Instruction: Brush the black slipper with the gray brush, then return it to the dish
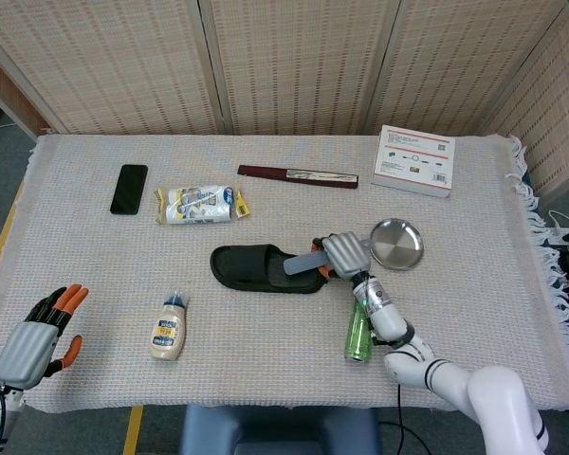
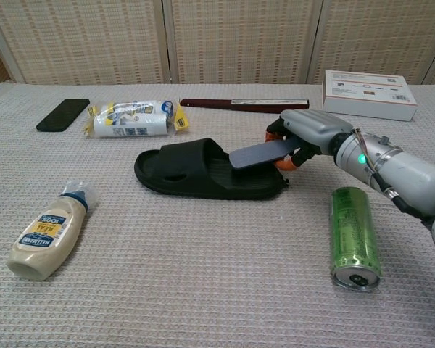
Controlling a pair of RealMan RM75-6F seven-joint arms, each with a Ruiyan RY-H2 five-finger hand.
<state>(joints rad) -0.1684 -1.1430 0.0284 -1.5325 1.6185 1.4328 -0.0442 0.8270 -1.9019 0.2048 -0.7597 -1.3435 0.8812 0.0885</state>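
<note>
Table cloth (image 1: 95, 246): coarse woven fabric, matt. Slipper (image 2: 196, 172): matt black rubbery foam. Brush (image 2: 257, 154): smooth gray plastic, slight sheen. Dish (image 1: 396, 244): polished metal. Can (image 2: 354, 235): glossy green metal. Right hand (image 2: 309, 130): smooth gray plastic shell.
</note>
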